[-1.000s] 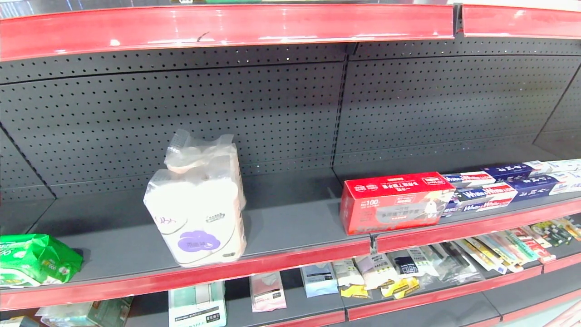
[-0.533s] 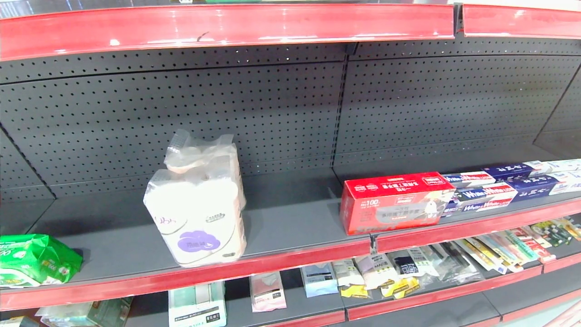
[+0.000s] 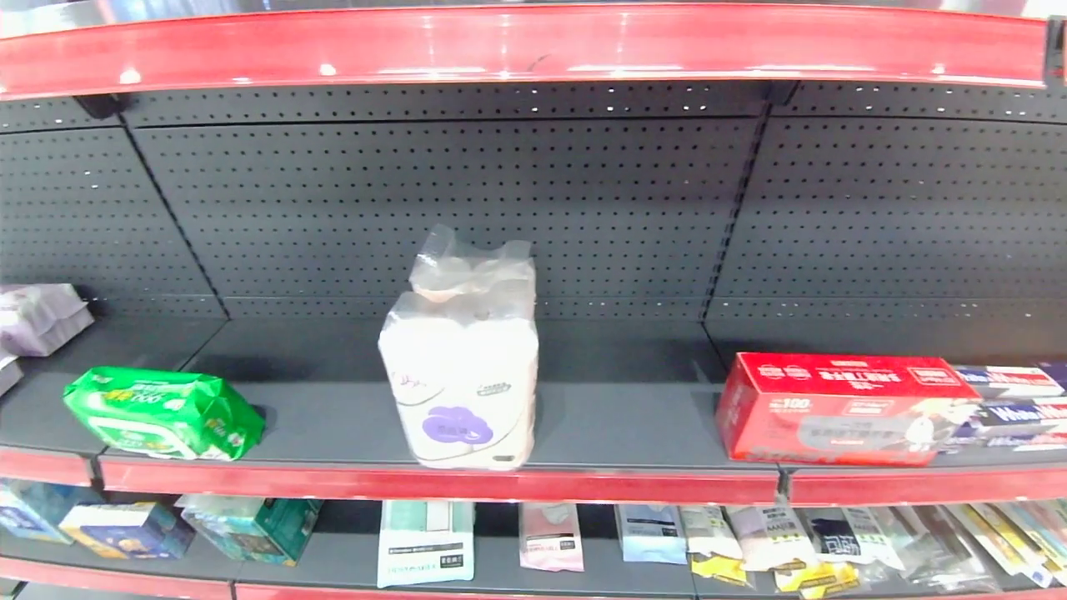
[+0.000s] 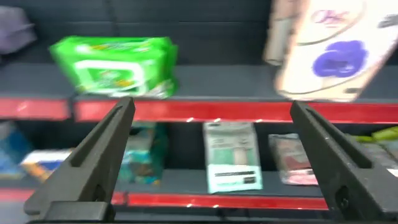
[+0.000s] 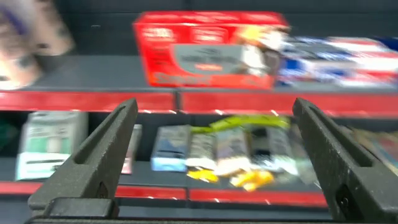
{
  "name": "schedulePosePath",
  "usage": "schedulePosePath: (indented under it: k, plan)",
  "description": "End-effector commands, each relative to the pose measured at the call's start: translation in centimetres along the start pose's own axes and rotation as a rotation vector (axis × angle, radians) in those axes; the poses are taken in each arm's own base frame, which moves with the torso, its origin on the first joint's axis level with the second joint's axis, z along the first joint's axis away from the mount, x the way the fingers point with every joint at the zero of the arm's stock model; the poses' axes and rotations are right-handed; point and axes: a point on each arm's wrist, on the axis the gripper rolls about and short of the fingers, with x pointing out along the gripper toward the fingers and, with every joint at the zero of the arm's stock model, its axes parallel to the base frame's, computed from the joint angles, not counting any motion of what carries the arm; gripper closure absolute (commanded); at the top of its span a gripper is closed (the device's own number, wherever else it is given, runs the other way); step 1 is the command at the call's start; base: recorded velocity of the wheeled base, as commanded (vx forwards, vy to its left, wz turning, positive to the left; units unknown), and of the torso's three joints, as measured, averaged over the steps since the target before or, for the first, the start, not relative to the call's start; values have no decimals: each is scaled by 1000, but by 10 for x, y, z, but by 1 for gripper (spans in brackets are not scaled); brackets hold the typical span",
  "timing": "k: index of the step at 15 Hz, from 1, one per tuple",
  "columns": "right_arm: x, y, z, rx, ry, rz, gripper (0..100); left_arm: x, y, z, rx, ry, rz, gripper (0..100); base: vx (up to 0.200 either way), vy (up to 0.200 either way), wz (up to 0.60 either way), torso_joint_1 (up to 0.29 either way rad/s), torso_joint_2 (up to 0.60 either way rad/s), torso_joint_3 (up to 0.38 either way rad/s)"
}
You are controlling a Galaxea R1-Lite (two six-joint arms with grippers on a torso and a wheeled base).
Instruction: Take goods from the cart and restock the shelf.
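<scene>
Left pincer (image 4: 211,106) and right pincer (image 5: 214,102) are held spread and empty before the shelf (image 3: 617,417); bare space is offered beside the toilet-roll pack (image 3: 458,392), judged nearer the left pincer.

- left gripper (image 4: 211,104): two matte black fingers (image 4: 93,162), flat-sided, each tapering from a broad base to a narrow tip.
- right gripper (image 5: 215,102): same black wedge-shaped fingers (image 5: 93,165), surface finely grained.
</scene>
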Motion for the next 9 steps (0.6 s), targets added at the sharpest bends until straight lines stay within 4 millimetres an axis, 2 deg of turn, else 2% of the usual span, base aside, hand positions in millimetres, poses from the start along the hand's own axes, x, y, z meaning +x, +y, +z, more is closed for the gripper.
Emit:
schedulePosePath:
  k: [1, 9]
  plan:
    - [0, 0, 0, 0, 1, 1, 0, 0, 0, 0, 0, 1, 1, 0, 0, 0, 0, 0, 0, 0]
    - [0, 0, 1, 3, -1, 1, 0, 0, 0, 0, -3, 1, -1, 0, 0, 0, 0, 0, 0, 0]
